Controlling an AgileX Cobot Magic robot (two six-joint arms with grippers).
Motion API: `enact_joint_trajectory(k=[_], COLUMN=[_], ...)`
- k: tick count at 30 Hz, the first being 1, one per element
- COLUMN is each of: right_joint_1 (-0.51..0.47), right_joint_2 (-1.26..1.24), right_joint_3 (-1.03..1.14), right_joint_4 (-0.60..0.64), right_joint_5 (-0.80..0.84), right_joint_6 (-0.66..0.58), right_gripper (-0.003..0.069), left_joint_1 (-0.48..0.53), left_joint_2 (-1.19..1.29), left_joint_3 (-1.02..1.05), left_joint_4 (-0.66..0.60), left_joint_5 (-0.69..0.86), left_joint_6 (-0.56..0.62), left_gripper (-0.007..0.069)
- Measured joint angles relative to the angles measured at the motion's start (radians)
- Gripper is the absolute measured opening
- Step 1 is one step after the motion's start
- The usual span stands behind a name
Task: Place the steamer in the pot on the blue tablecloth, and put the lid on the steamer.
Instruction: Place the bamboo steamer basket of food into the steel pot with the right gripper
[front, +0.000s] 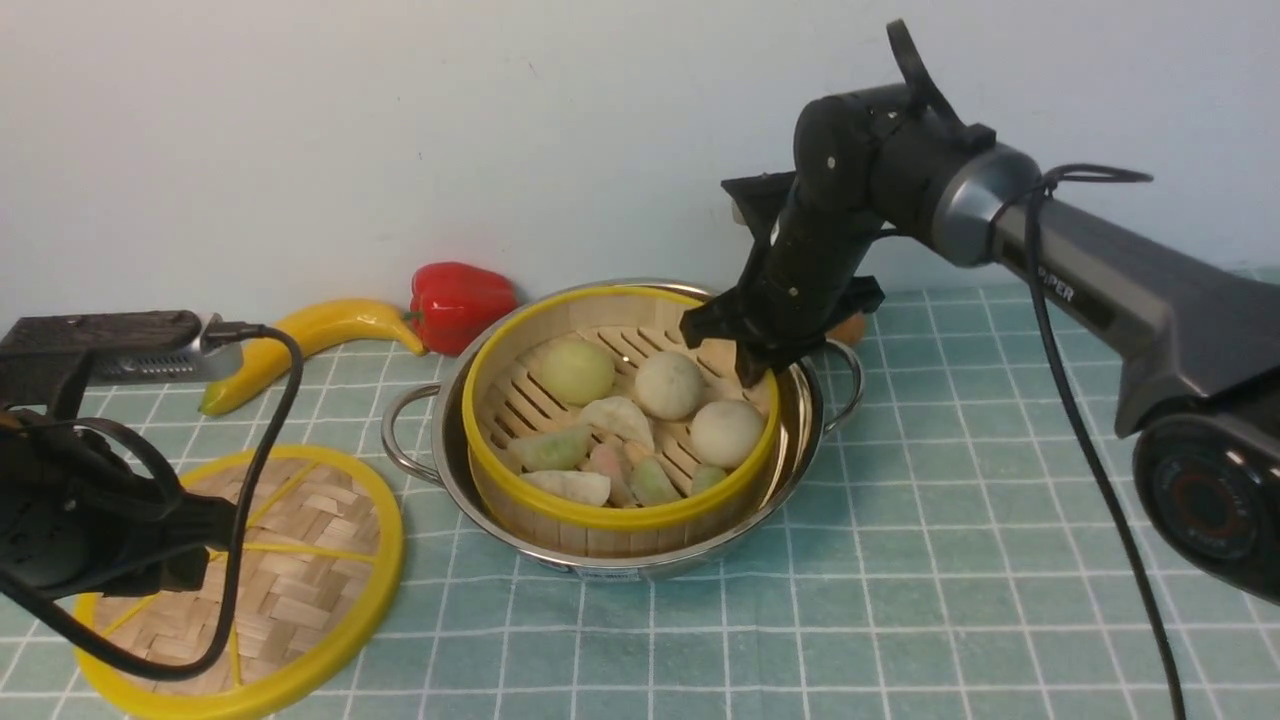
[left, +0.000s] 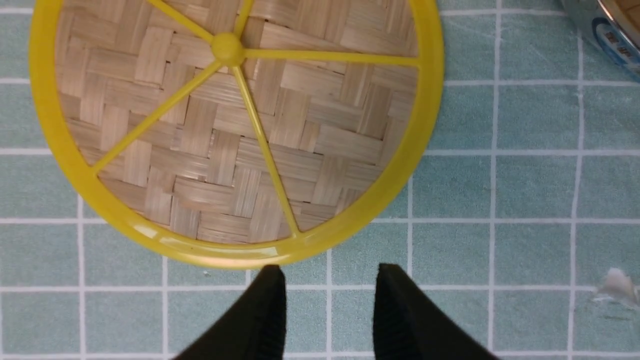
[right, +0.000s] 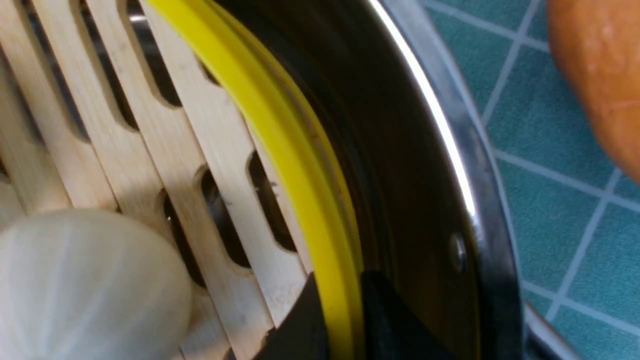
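The steamer (front: 620, 516), a bamboo basket with yellow rims, sits inside the steel pot (front: 800, 440) on the blue tablecloth (front: 900, 560). It holds buns and dumplings. My right gripper (front: 750, 365) is shut on the steamer's far right rim; in the right wrist view (right: 340, 300) one finger is inside the yellow rim (right: 280, 145) and one outside, against the pot's wall (right: 440, 140). The lid (front: 300, 560) lies flat on the cloth left of the pot. My left gripper (left: 327, 280) is open and empty, its tips well above the lid.
A yellow banana (front: 310, 330) and a red pepper (front: 460, 305) lie behind the pot on the left. An orange object (front: 850, 328) lies behind the pot's right handle. A small white scrap (left: 617, 287) lies on the cloth. A white wall stands behind.
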Motion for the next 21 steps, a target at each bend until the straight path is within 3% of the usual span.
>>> enact_joint_trajectory(k=[3,13,21], right_joint_1=[0.0,-0.001,0.0], right_joint_2=[0.0,-0.01,-0.142], right_joint_3=[0.0,-0.002,-0.002], right_joint_4=[0.006,0.011,-0.107], right_joint_5=[0.0,-0.009,-0.013], right_joint_6=[0.0,0.008,0.008], right_gripper=[0.0099,0.0291,0.0331], left_joint_1=[0.0,0.0,0.0], left_joint_2=[0.0,0.0,0.033], left_joint_3=[0.0,0.0,0.0], left_joint_4=[0.0,0.0,-0.001], left_joint_5=[0.0,-0.054,-0.145], left_joint_6=[0.0,0.0,-0.013], left_gripper=[0.0243,0.0243,0.0243])
